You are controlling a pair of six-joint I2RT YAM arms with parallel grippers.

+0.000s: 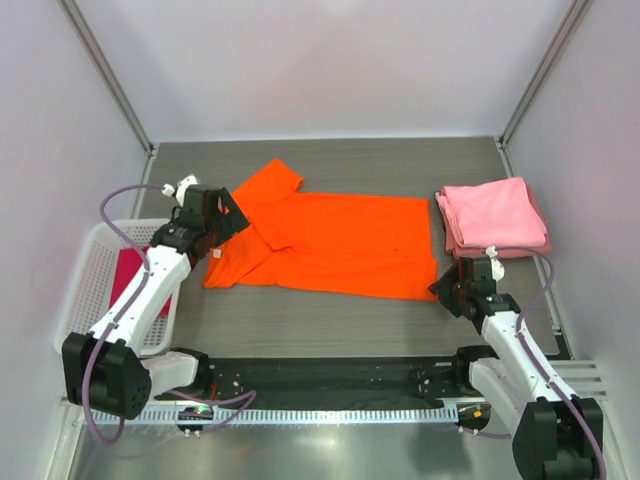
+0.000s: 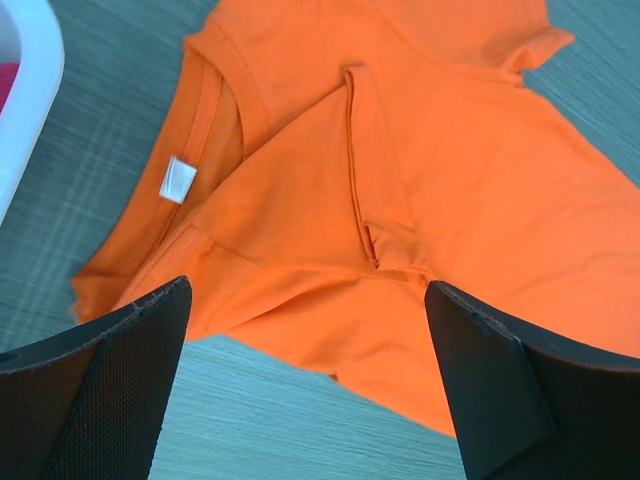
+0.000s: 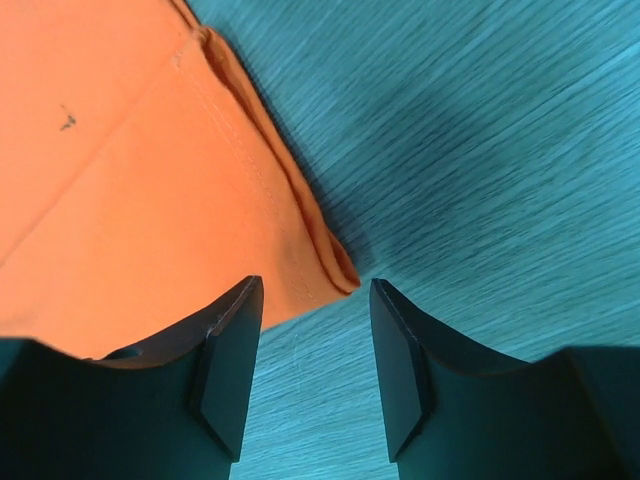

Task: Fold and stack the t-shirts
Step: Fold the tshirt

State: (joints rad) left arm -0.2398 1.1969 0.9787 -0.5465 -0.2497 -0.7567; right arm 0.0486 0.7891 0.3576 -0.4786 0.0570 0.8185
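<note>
The orange t-shirt [image 1: 330, 245] lies spread on the table, one sleeve folded inward. My left gripper [image 1: 222, 222] is open and empty above its collar end; the left wrist view shows the collar with a white label [image 2: 178, 180] and the folded sleeve [image 2: 300, 220]. My right gripper [image 1: 447, 290] is open and empty just off the shirt's near right hem corner [image 3: 335, 275]. Folded pink t-shirts [image 1: 493, 217] are stacked at the far right. A magenta-crimson t-shirt [image 1: 126, 275] lies in the basket.
A white lattice basket [image 1: 85, 285] stands at the left edge, partly under my left arm; its rim shows in the left wrist view [image 2: 25, 90]. Grey walls close in the table on three sides. A black rail [image 1: 330, 380] runs along the near edge.
</note>
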